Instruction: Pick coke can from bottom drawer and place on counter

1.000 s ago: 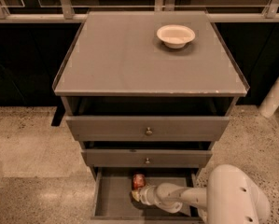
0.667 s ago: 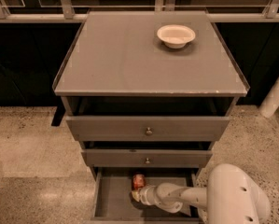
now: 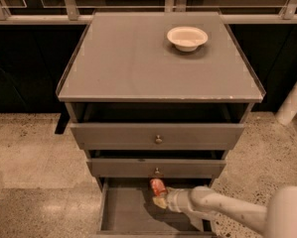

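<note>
Can (image 3: 158, 186) is lifted off the floor of the open bottom drawer (image 3: 125, 214), near its back. Our end effector (image 3: 161, 201) holds the can. A bowl (image 3: 187, 37) rests on the surface (image 3: 133, 63).

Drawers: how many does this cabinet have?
3: top drawer, middle drawer, and the bottom drawer pulled open, the coke can lifted off its floor by the end effector.

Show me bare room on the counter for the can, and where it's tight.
The counter is bare left of and in front of the bowl at back right. Crowded: right half of the bottom drawer, where the gripper is at the coke can; its left floor is bare.
</note>
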Available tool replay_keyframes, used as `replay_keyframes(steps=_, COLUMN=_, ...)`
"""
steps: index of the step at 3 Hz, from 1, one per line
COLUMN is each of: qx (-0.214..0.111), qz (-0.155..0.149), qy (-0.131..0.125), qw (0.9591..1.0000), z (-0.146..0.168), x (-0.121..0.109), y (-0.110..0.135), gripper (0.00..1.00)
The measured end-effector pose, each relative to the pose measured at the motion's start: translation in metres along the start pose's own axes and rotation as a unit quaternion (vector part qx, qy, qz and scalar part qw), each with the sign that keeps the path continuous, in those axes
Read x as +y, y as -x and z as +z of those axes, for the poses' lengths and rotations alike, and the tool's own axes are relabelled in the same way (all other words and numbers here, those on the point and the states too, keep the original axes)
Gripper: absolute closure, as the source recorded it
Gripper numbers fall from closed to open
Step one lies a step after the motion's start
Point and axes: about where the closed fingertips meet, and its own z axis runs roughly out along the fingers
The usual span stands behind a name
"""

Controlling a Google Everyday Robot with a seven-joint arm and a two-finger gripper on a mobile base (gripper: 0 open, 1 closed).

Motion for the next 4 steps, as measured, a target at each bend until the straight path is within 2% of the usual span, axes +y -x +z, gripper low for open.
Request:
replay_keyframes(steps=1, qx=-0.007, qz=-0.018, qy=0.033, qw=0.9993, z=-0.068, x=-0.001, y=0.006, gripper=1.00)
replay_keyframes(steps=2, qx=0.013, qz=-0.025, qy=0.086, qw=0.9958, z=-0.107, x=0.015, y=-0.005, gripper=1.00)
replay_keyframes(steps=3, qx=0.024, qz=-0.025, qy=0.128, qw=0.9912, z=-0.109, x=0.037, y=-0.011, gripper=1.00)
replay_keyframes(steps=4, qx=0.024, qz=-0.025, qy=0.128, qw=0.9912, z=-0.109, x=0.037, y=-0.011, gripper=1.00)
